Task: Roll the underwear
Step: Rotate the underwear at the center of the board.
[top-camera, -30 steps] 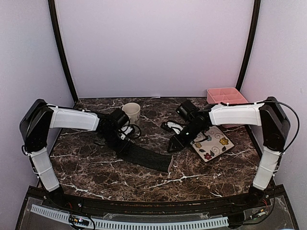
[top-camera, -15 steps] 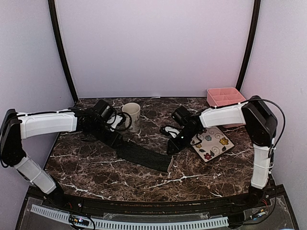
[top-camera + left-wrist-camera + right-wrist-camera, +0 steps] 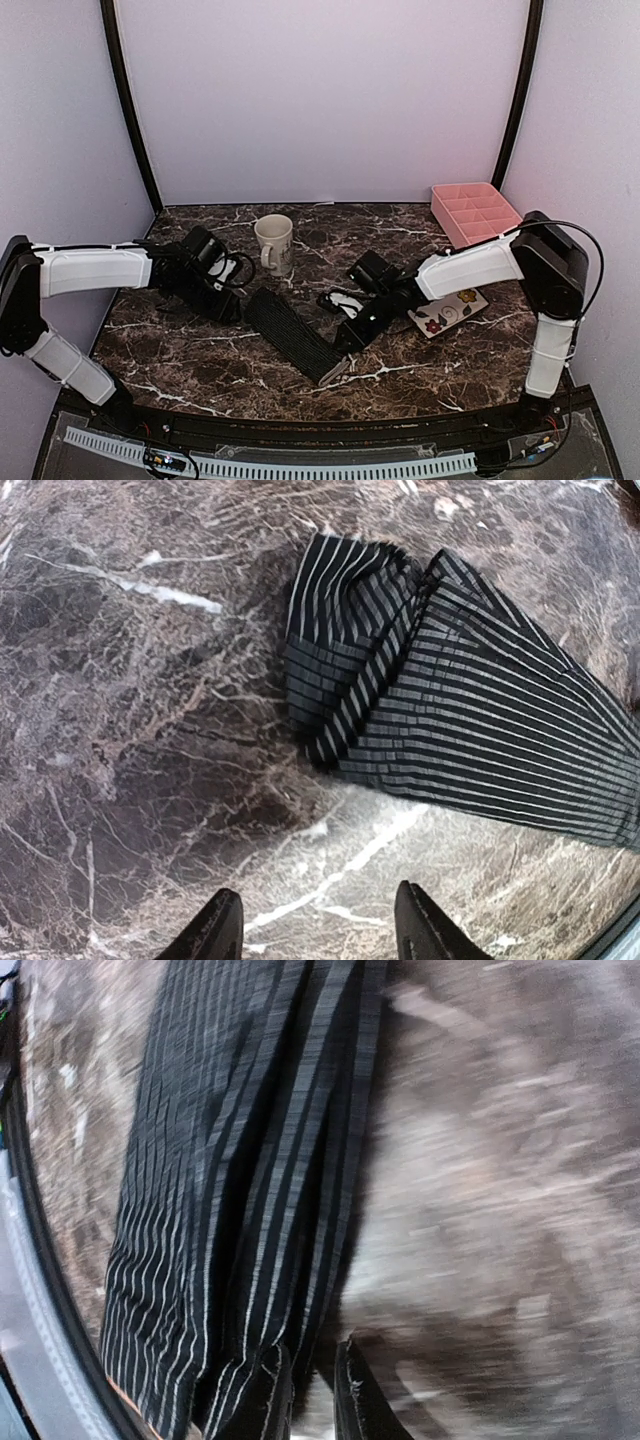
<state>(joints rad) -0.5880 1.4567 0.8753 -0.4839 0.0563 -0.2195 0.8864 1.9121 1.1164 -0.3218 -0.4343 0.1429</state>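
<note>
The right fingers (image 3: pixel 272 1400) stand nearly together with a fold of the black ribbed underwear (image 3: pixel 230 1190) running down between their tips, so they look to be pinching it, though the wrist view is blurred. From above, these fingers (image 3: pixel 345 346) sit at the near end of the underwear (image 3: pixel 295 335), where a corner is turned up and shows its grey inner side. From there the cloth lies as a long flat strip on the counter (image 3: pixel 200 370), slanting away toward the left fingers (image 3: pixel 226 306).

The left fingers (image 3: pixel 218 932) are spread wide with nothing between them, only bare counter (image 3: pixel 150 780). The far end of the underwear (image 3: pixel 480 720) lies just ahead of them, not touching, and is bunched into a few soft folds. The rest stretches off to their right.

A flowered square plate (image 3: pixel 447 312) lies on the counter beside the right arm, behind the right fingers and well apart from the cloth. A cream mug (image 3: pixel 273 242) stands upright farther back, beyond the left fingers. A pink divided tray (image 3: pixel 475 210) sits in the far right corner, farthest from both sets of fingers.
</note>
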